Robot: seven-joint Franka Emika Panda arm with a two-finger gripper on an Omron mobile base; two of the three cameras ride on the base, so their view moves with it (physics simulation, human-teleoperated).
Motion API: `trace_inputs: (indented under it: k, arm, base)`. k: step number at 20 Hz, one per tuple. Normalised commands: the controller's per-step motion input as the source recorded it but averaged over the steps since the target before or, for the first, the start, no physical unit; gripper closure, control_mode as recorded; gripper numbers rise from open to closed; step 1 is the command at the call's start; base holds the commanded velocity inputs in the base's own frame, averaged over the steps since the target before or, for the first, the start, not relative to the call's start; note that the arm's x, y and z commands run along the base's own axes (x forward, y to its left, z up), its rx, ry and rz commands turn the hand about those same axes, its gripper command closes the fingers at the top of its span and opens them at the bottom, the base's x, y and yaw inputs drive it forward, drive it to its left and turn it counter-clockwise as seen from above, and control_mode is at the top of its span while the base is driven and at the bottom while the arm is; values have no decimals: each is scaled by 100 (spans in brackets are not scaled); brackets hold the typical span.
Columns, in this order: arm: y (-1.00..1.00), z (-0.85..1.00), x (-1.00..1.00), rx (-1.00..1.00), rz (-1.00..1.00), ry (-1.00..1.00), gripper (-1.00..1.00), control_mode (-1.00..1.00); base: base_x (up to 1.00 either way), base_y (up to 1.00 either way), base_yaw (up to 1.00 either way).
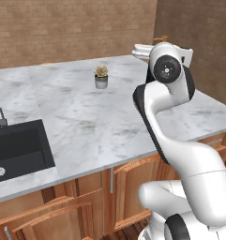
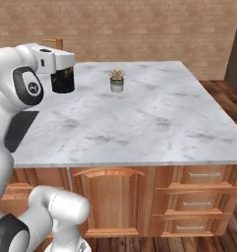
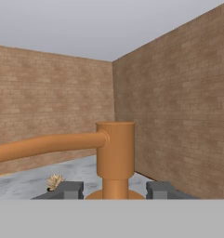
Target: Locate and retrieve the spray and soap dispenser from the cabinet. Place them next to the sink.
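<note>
The jaws are clamped on the soap dispenser [image 2: 64, 81], held in the air above the marble table [image 2: 154, 118], toward its far edge. The right base view shows its squat black body under the gripper [image 2: 63, 74]; the hand view shows the bronze pump top up close between two dark fingertips [image 3: 67, 189]. The left base view adds the black sink [image 1: 18, 147] at the table's left end. A small potted plant [image 1: 101, 77] stands near the far edge.
</note>
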Motion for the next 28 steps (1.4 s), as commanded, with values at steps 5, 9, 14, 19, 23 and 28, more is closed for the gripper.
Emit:
trace_inputs:
  k: [5, 9, 14, 19, 23, 28]
  arm:
    - [0, 0, 0, 0, 0, 0, 100, 100]
    - [0, 0, 0, 0, 0, 0, 100, 100]
    - [0, 0, 0, 0, 0, 0, 100, 100]
    - [0, 0, 0, 0, 0, 0, 100, 100]
    - [0, 0, 0, 0, 0, 0, 100, 100]
    - [0, 0, 0, 0, 0, 0, 100, 100]
  base:
    - [11, 53, 10]
    - [13, 34, 12]
    - [11, 12, 6]
    - [15, 30, 4]
    - [25, 40, 2]
    - [41, 23, 0]
